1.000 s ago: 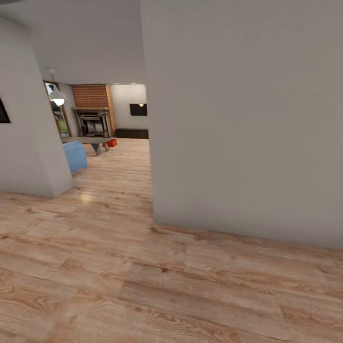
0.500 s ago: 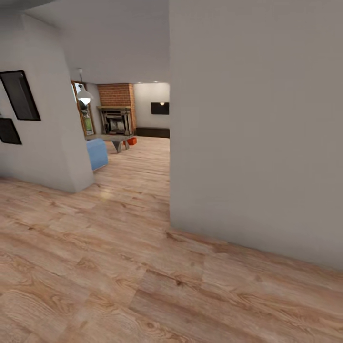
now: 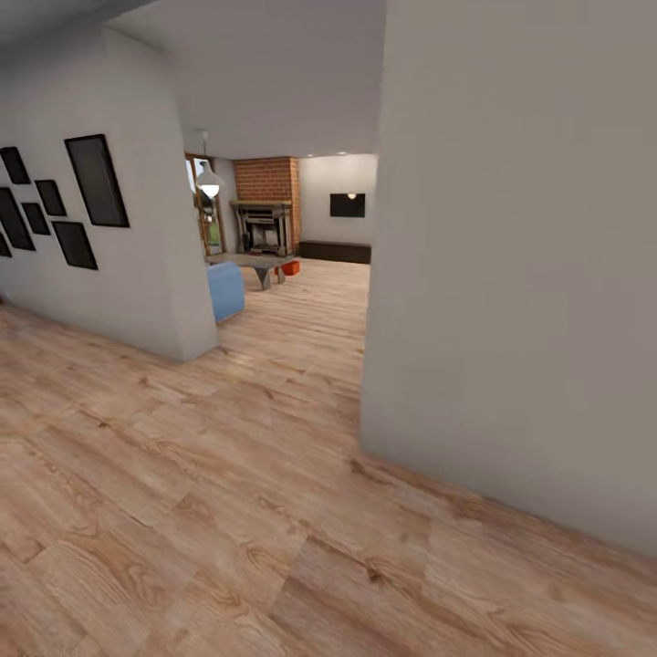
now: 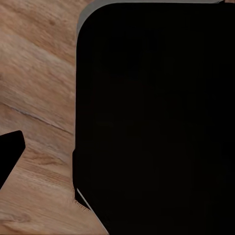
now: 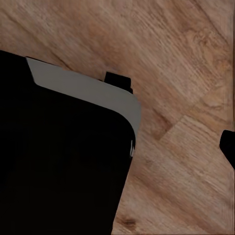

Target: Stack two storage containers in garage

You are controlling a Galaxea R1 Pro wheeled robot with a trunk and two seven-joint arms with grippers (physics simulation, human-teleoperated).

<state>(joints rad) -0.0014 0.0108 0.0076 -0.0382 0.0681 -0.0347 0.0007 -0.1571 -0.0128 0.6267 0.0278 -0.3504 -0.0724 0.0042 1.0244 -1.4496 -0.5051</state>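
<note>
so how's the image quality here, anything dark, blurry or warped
Head view: evenly lit, soft and a bit blurry, walls leaning as if wide-angle, faint sheen on the wood floor. Left wrist view: mostly blocked by a black body. Right wrist view: partly blocked by the same, with soft floor grain beside it.

Both arms hang low with the wrists turned down toward the floor, close in against the robot's own black, grey-edged body (image 4: pixel 156 117), which looms large beside each wrist (image 5: pixel 58 156). A dark finger tip (image 4: pixel 10 154) pokes in by the left wrist and another (image 5: pixel 228 144) by the right. Whether either pair of jaws is parted or closed can't be made out.
</note>
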